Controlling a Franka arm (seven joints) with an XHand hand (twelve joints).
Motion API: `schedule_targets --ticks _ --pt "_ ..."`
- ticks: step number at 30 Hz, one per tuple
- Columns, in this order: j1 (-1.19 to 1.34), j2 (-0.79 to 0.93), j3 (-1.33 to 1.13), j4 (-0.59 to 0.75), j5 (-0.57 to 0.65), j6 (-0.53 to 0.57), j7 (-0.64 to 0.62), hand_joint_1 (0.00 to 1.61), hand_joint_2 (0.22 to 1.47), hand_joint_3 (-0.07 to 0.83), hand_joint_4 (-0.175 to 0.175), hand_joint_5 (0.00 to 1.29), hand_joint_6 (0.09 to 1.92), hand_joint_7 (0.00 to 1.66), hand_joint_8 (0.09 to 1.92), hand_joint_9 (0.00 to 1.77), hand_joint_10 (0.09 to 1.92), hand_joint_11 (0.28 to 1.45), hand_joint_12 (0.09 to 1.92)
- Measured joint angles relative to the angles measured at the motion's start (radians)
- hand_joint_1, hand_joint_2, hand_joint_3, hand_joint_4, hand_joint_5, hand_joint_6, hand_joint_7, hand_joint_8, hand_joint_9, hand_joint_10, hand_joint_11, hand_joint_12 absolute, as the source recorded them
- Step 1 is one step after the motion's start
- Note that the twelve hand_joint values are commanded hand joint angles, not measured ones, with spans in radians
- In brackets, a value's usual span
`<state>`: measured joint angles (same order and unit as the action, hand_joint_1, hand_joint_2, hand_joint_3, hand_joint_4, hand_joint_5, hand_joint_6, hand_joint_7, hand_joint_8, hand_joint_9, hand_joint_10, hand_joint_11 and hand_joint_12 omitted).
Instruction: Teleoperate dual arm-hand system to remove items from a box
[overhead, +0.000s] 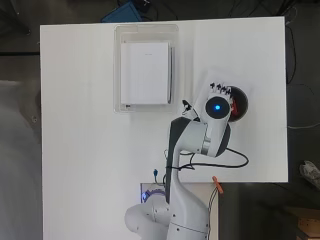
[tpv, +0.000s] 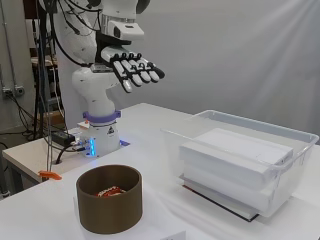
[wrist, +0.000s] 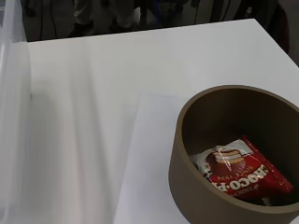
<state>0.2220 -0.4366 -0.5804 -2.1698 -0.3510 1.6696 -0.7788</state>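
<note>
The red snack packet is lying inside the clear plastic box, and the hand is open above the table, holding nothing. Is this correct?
Not quite. The red snack packet lies inside the round brown container, not in the clear plastic box, which holds white boxes. The wrist view shows this plainly. The rest is right: the hand is open above the table, holding nothing.
</note>
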Motion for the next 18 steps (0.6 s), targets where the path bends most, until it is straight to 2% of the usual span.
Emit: schedule_targets --ticks 3,5,7,12,18 --pt "0.001 0.034 0.020 0.063 0.086 -0.064 -0.113 0.00 0.84 -0.013 -0.021 0.05 0.09 0.09 0.09 0.19 0.09 0.40 0.09" --pt "0.001 0.050 0.045 0.118 0.192 -0.132 -0.214 0.00 0.84 -0.009 -0.024 0.05 0.09 0.10 0.09 0.19 0.09 0.40 0.09" --pt "0.001 0.050 0.077 0.137 0.257 -0.161 -0.243 0.01 0.86 0.003 -0.029 0.03 0.09 0.10 0.09 0.18 0.09 0.39 0.09" --pt "-0.001 0.033 0.197 0.157 0.254 -0.230 -0.191 0.01 0.89 0.008 -0.032 0.02 0.09 0.11 0.09 0.19 0.09 0.40 0.09" --pt "-0.013 -0.019 0.269 0.100 0.234 -0.150 -0.210 0.02 0.89 0.003 -0.023 0.02 0.09 0.14 0.09 0.23 0.09 0.43 0.09"
